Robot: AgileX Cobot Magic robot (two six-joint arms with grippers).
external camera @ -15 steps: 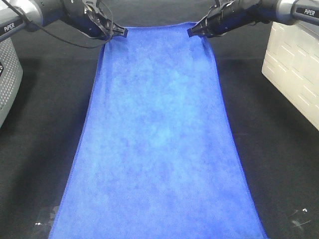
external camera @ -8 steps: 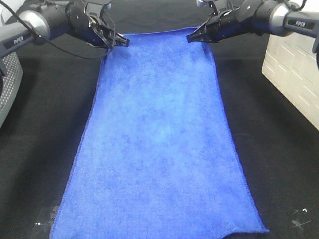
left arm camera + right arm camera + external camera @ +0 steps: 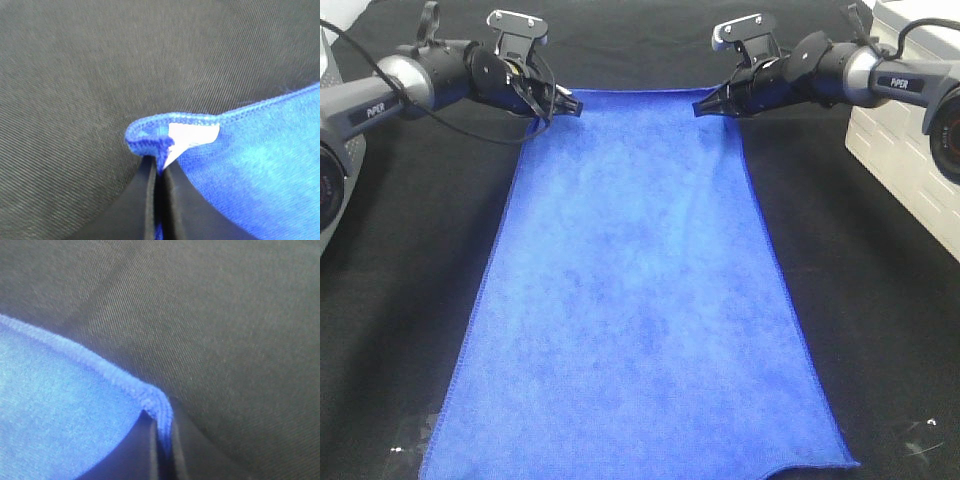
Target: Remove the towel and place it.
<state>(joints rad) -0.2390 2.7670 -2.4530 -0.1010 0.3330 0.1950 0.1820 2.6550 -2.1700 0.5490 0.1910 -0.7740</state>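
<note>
Both grippers, left gripper [image 3: 574,105] and right gripper [image 3: 700,107], are pinching the towel's [image 3: 635,300] far corners, jaws closed; release is pending.

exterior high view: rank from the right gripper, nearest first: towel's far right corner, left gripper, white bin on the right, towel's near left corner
1. towel far right corner: pinched in the right gripper.
2. left gripper: across the towel's far edge, on the left.
3. white bin: right edge of the table; too close to the left gripper to rank firmly.
4. towel's near left corner: bottom left, clearly farthest.
</note>
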